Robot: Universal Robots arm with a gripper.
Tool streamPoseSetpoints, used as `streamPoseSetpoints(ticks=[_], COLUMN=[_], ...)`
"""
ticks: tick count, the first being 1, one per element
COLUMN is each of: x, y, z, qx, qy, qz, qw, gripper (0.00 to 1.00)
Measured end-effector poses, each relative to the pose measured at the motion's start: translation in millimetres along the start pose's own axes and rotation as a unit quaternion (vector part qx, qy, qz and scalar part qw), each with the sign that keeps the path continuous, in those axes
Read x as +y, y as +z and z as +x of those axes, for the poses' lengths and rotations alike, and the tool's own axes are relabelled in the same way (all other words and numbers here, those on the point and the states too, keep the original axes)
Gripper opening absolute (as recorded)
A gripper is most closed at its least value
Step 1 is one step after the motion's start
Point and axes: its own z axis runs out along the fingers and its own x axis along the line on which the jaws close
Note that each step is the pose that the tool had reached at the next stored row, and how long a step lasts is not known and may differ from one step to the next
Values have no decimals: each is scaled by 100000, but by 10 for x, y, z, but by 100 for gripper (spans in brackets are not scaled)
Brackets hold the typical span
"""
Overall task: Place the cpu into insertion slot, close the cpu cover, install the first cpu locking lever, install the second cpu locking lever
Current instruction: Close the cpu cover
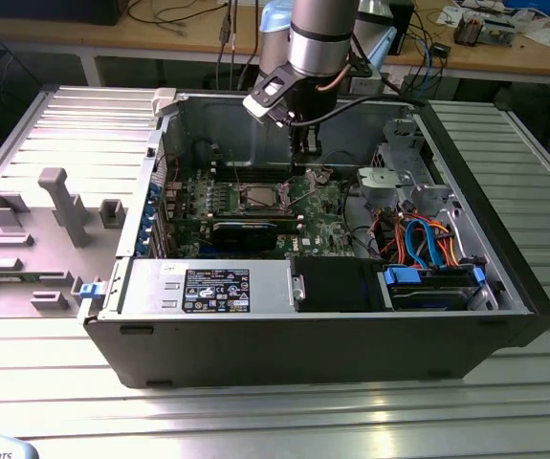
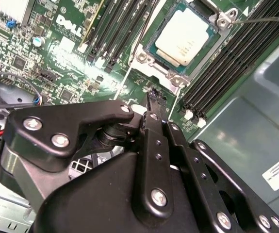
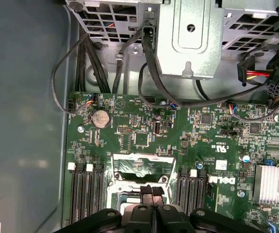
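The cpu (image 2: 185, 36), a small square chip with a silver-grey top, lies flat in the insertion slot (image 2: 147, 61) on the green motherboard. The cpu cover (image 3: 139, 164), a thin silvery frame with a square window, stands tilted up above the slot. A thin metal locking lever (image 2: 265, 19) sticks out beside the socket. My gripper (image 3: 152, 190) hangs inside the computer case, just above the slot (image 1: 258, 196), with its black fingers pressed together and nothing between them. Its fingertips (image 2: 151, 104) are a short way from the chip. In the exterior view the gripper (image 1: 306, 153) is to the right of the socket.
Black memory slots (image 2: 226, 68) flank the socket on both sides. A black graphics card (image 1: 246, 229) and the power supply (image 1: 208, 287) lie nearer the case front. The metal drive cage (image 1: 399, 182) and coloured cables (image 1: 428, 244) fill the exterior view's right. Case walls surround the board.
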Motion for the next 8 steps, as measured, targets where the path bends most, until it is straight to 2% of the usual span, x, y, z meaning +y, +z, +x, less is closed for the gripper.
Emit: streamPoseSetpoints(ticks=[8], x=[87], y=[7], z=[-5], qx=[11], qy=[-4], qz=[-6], qw=[100000], gripper=[11])
